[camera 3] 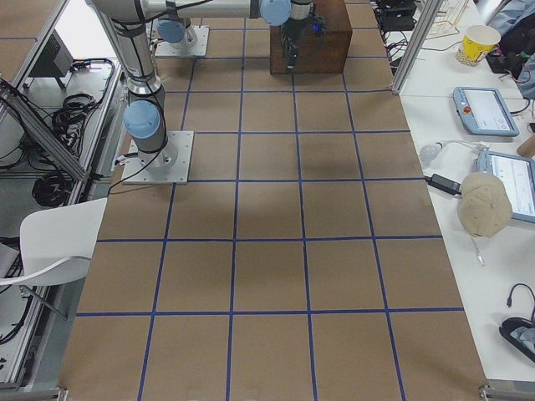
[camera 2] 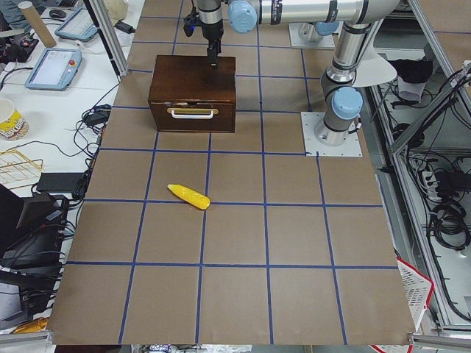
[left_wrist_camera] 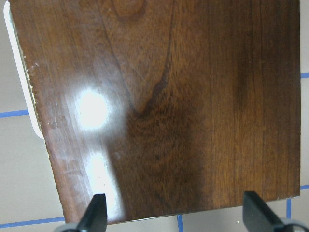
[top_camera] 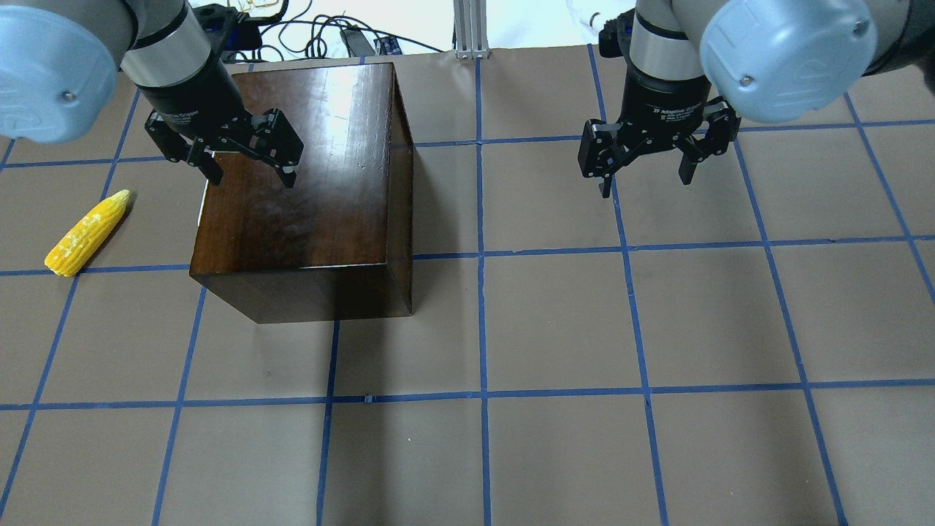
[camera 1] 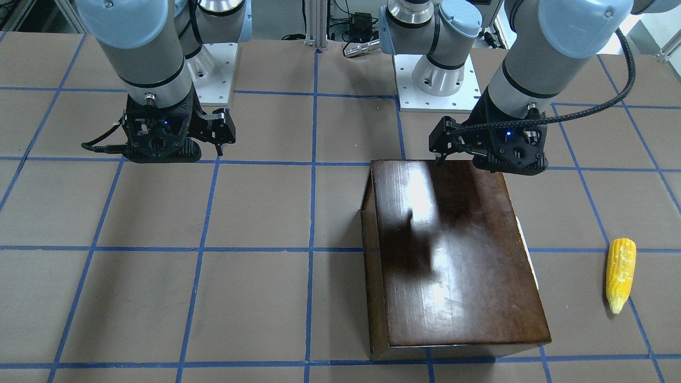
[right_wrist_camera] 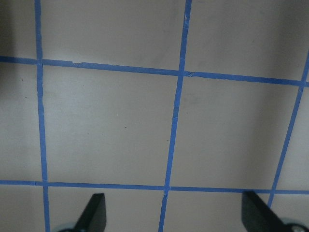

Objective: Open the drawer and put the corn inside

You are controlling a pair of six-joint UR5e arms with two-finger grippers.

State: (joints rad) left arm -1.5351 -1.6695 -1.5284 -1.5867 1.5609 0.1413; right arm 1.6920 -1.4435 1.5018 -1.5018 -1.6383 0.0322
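The glossy dark brown box [top_camera: 307,183] stands on the table's left half. Its drawer [camera 2: 193,112] is pushed in, its dark front with a pale handle [left_wrist_camera: 19,72] turned toward the table's left end. A yellow corn [top_camera: 88,232] lies on the table beyond that front, apart from the box; it also shows as the corn [camera 1: 621,274]. My left gripper [top_camera: 252,175] hovers open over the box top [left_wrist_camera: 159,106], holding nothing. Over bare table to the right, my right gripper [top_camera: 646,183] is open and empty, as the right wrist view [right_wrist_camera: 174,212] confirms.
Blue tape lines [top_camera: 481,256] grid the brown table. The arm bases [camera 1: 439,80] stand at the robot's edge. Side benches hold tablets [camera 3: 485,109], a paper cup [camera 3: 478,42] and cables. A white chair [camera 3: 58,242] stands beside the robot's side.
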